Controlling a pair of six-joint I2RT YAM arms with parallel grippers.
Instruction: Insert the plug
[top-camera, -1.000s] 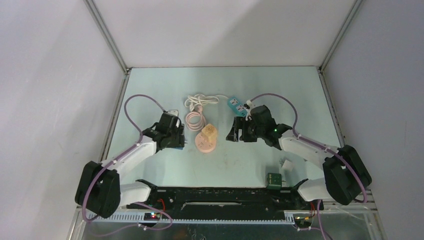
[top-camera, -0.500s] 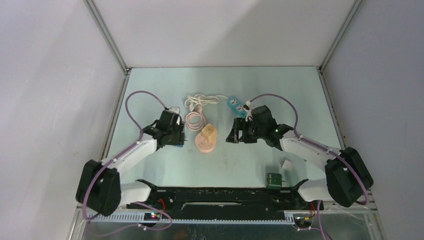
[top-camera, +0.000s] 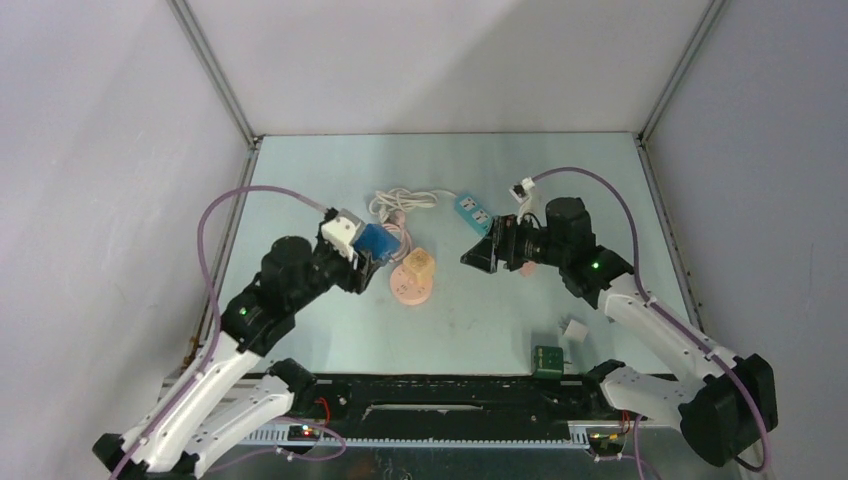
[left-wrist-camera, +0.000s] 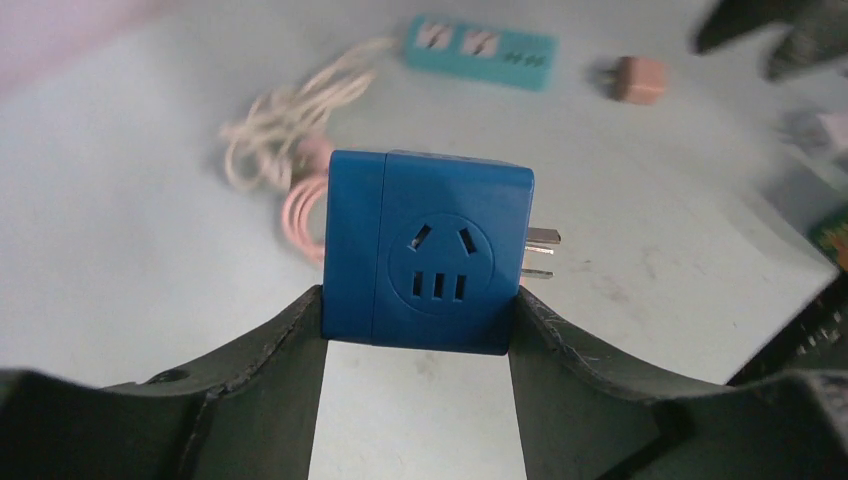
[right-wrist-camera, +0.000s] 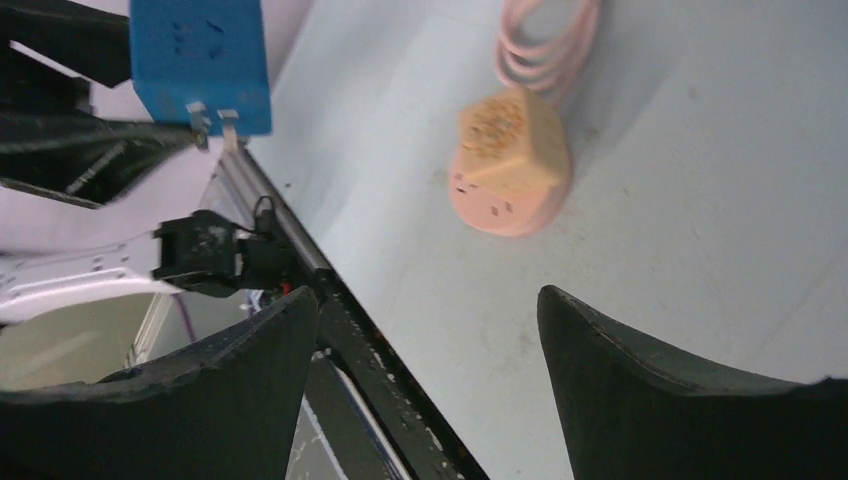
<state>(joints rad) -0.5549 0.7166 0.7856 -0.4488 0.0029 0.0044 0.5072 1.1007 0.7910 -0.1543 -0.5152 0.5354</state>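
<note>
The plug is a blue cube with two metal prongs pointing right. My left gripper is shut on its sides and holds it in the air. From above, the plug hangs just left of a pink round socket base with an orange cube on top. A teal power strip lies further back. My right gripper hovers right of the pink base, jaws open and empty. Its own camera shows the right gripper, the plug and the pink base.
A pink coiled cable and a white cable lie behind the pink base. A small pink adapter sits right of the power strip. A green adapter and a small white piece lie at the near right.
My left arm has lifted the blue plug off the table and carried it a little way back. The right arm has risen, its jaws a little wider.
</note>
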